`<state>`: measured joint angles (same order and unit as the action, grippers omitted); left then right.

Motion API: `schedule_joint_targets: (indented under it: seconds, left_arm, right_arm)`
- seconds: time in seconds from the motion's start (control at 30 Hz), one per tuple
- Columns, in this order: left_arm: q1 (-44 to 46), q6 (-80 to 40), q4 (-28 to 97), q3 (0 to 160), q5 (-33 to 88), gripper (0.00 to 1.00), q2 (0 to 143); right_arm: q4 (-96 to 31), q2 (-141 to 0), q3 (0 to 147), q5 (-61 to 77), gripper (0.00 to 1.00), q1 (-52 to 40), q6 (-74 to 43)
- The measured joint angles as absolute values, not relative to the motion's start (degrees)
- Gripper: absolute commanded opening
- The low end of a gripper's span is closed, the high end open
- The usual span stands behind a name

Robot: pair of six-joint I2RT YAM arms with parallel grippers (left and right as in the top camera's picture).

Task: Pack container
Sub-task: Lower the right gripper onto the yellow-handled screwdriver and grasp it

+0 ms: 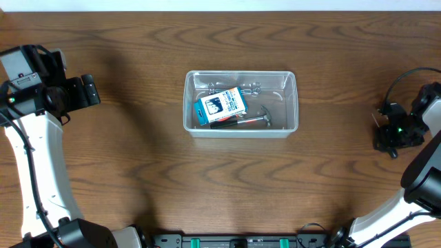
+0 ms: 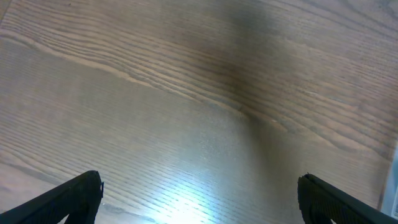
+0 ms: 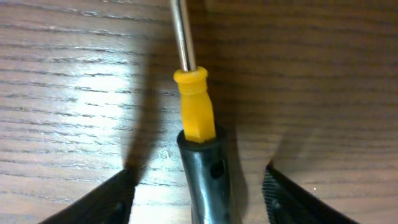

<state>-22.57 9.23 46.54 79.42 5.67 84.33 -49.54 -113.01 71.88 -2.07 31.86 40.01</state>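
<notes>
The clear plastic container [image 1: 187, 103] stands at the table's middle. Inside lie a blue-and-white printed box [image 1: 222, 105], a small metal-headed tool [image 1: 258, 119] and some clear items along its far wall. My right gripper [image 1: 384, 138] is far to the right of it, low over the table. In the right wrist view it [image 3: 199, 196] is open, with a screwdriver [image 3: 194, 112] (yellow collar, black handle, steel shaft) lying between the jaws, neither jaw touching it. My left gripper [image 1: 89, 89] is far to the left, open and empty [image 2: 200, 190] over bare wood.
The table is dark brown wood [image 1: 138, 172]. The right arm's cables [image 1: 406, 79] loop above the right gripper. The arm bases stand at the near edge.
</notes>
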Motion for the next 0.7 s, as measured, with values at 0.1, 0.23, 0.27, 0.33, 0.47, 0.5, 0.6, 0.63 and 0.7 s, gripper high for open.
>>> schedule_joint_targets:
  seconds: [0.1, 0.23, 0.27, 0.33, 0.47, 0.5, 0.6, 0.63, 0.7]
  left_arm:
    - [-22.57, 9.23, 46.54, 79.42, 5.67, 0.98, 84.33]
    - [-22.57, 9.23, 46.54, 79.42, 5.67, 0.98, 84.33]
    - [-22.57, 9.26, 46.54, 79.42, 5.67, 0.98, 84.33]
    - [-22.57, 9.34, 46.54, 79.42, 5.67, 0.98, 84.33]
    - [-22.57, 9.45, 46.54, 79.42, 5.67, 0.98, 84.33]
    - [-22.57, 9.45, 46.54, 79.42, 5.67, 0.98, 84.33]
    - [-22.57, 9.45, 46.54, 79.42, 5.67, 0.98, 84.33]
    - [-22.57, 9.45, 46.54, 79.42, 5.67, 0.98, 84.33]
    - [-22.57, 9.45, 46.54, 79.42, 5.67, 0.98, 84.33]
  right_arm:
    - [-49.45, -113.01, 71.88, -2.00, 0.45, 31.62, 39.86]
    - [-49.43, -113.01, 71.88, -1.89, 0.37, 31.57, 39.92]
    - [-49.43, -113.01, 71.88, -1.87, 0.36, 31.57, 39.99]
    - [-49.43, -113.01, 71.88, -1.89, 0.35, 31.59, 39.99]
    - [-49.43, -113.01, 71.88, -1.89, 0.31, 31.57, 39.99]
    - [-49.43, -113.01, 71.88, -1.87, 0.30, 31.57, 39.86]
    - [-49.43, -113.01, 71.88, -1.85, 0.24, 31.57, 39.75]
    - [-49.43, -113.01, 71.88, -1.80, 0.24, 31.59, 39.62]
    - [-49.43, -113.01, 71.88, -1.78, 0.23, 31.57, 39.57]
